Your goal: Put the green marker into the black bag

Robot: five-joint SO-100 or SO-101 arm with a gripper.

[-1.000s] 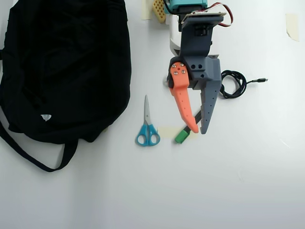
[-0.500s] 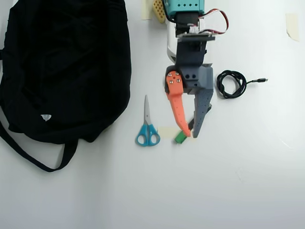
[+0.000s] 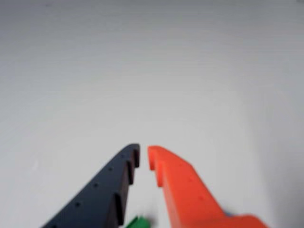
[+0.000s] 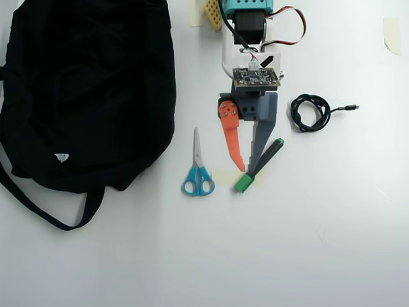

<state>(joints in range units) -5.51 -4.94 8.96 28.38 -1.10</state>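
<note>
The arm reaches down from the far edge, its gripper (image 4: 245,170) pointing near, jaws nearly closed, tips slightly apart.

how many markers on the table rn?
1. The green marker lies beside the gripper, between the scissors and the cable. Any inside the bag wouldn't show.

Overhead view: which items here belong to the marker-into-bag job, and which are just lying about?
Job:
- marker, on the table beside the tool's grey finger
- bag, at the view's left
- tool, over the marker, nearly closed, not gripping it

Lying about:
- scissors, between bag and marker
- cable, coiled at the right
- tape scraps on the table
</note>
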